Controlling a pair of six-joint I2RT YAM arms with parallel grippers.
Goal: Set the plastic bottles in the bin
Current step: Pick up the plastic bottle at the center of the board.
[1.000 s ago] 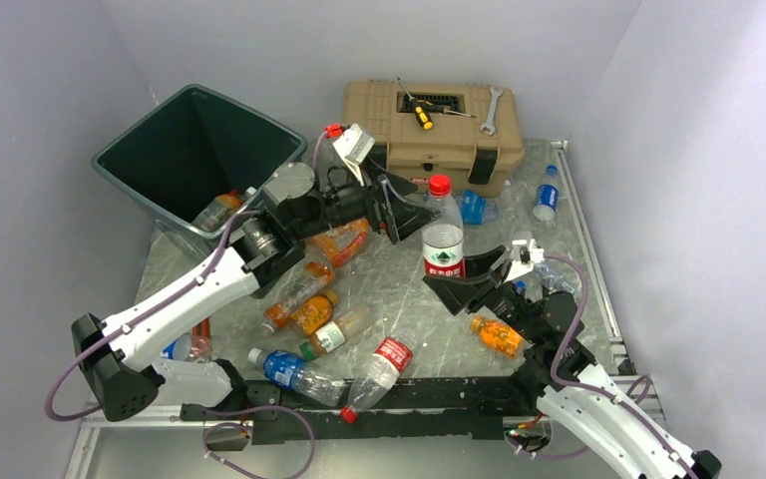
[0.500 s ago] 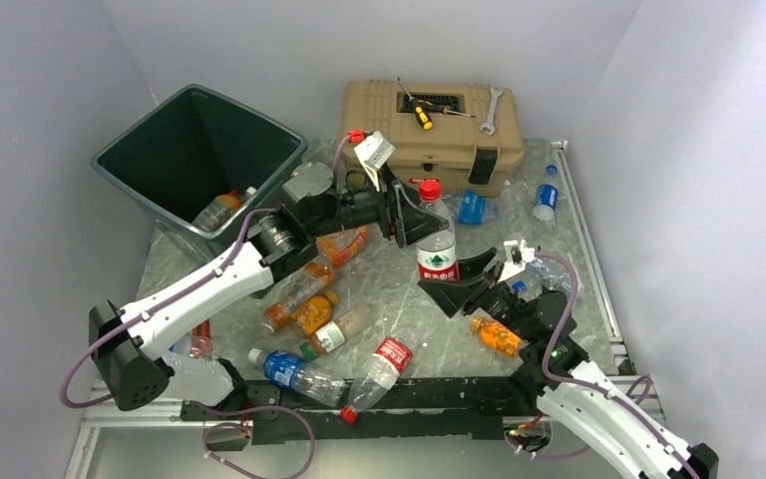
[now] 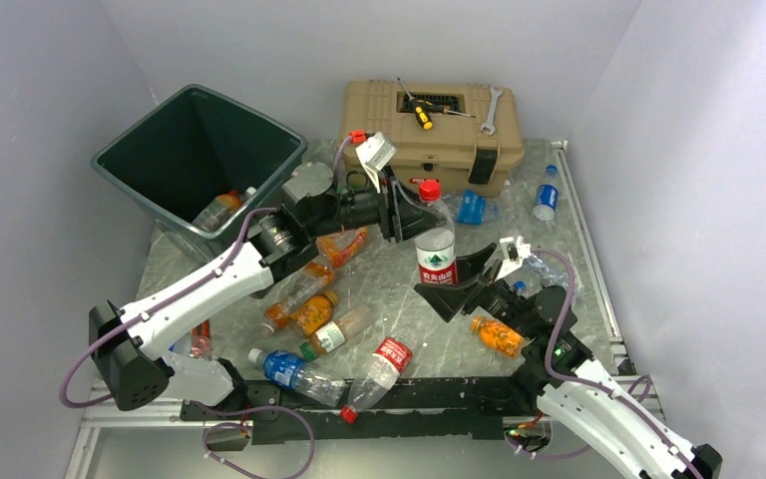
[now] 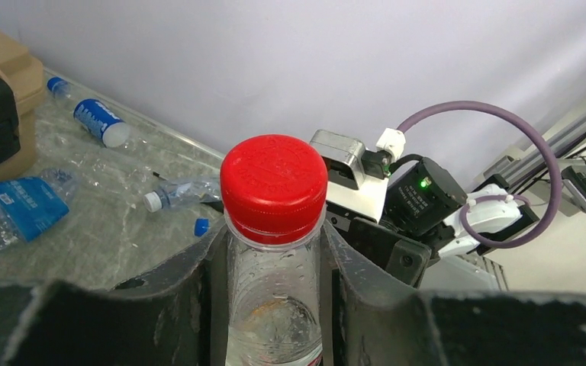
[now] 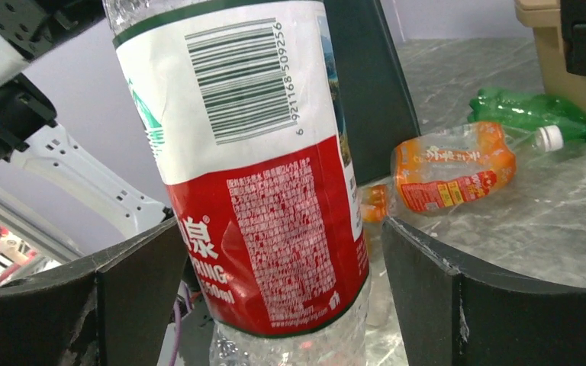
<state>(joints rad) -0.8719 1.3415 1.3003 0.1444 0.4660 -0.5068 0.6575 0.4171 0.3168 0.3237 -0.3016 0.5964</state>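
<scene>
A clear plastic bottle (image 3: 437, 249) with a red cap (image 4: 275, 187) and a red-and-white label (image 5: 267, 175) is held upright above the table. My left gripper (image 3: 421, 212) (image 4: 275, 248) is shut on its neck just under the cap, both fingers (image 4: 191, 267) pressed against it. My right gripper (image 3: 459, 281) (image 5: 286, 263) stands open around the lower body, with gaps on both sides. The dark green bin (image 3: 125, 180) sits at the back left with a bottle (image 3: 221, 210) inside. Several more bottles (image 3: 309, 309) lie on the table; an orange one (image 3: 497, 335) is by my right arm.
A tan toolbox (image 3: 429, 140) stands at the back, carrying a yellow-handled screwdriver (image 3: 421, 115) and a wrench (image 3: 489, 110). Blue-labelled bottles (image 3: 546, 200) lie near the right wall. Crushed orange (image 5: 450, 168) and green (image 5: 534, 114) bottles lie beyond the held one.
My left gripper reached the bottle's neck and closed on it. My right gripper, which held the bottle's body, has opened and let go.
</scene>
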